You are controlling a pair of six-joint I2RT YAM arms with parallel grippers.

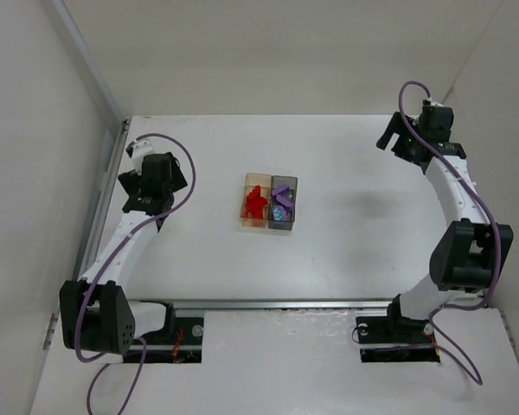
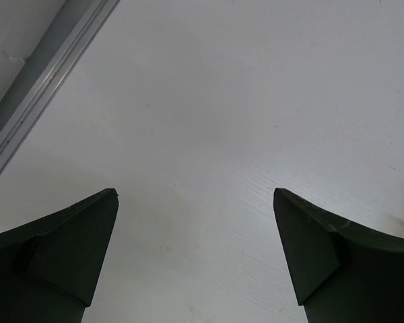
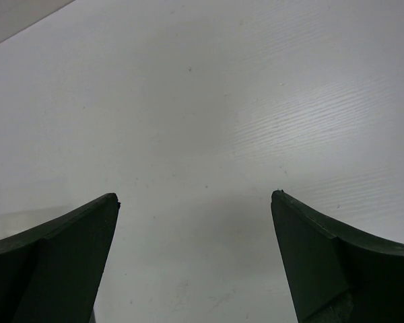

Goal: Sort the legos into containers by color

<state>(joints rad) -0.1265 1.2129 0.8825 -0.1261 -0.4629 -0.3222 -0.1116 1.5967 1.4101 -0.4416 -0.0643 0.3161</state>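
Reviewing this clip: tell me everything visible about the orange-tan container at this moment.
The orange-tan container is a small rectangular bin, translucent and plastic by its look. It is open-topped and stands upright near the middle of the white table. Its long side runs along the dark grey container, which stands just to its right in the top view, and the two appear to touch. A cluster of red legos lies inside it, with no purple among them. Nothing else touches it. Only the top view shows it.
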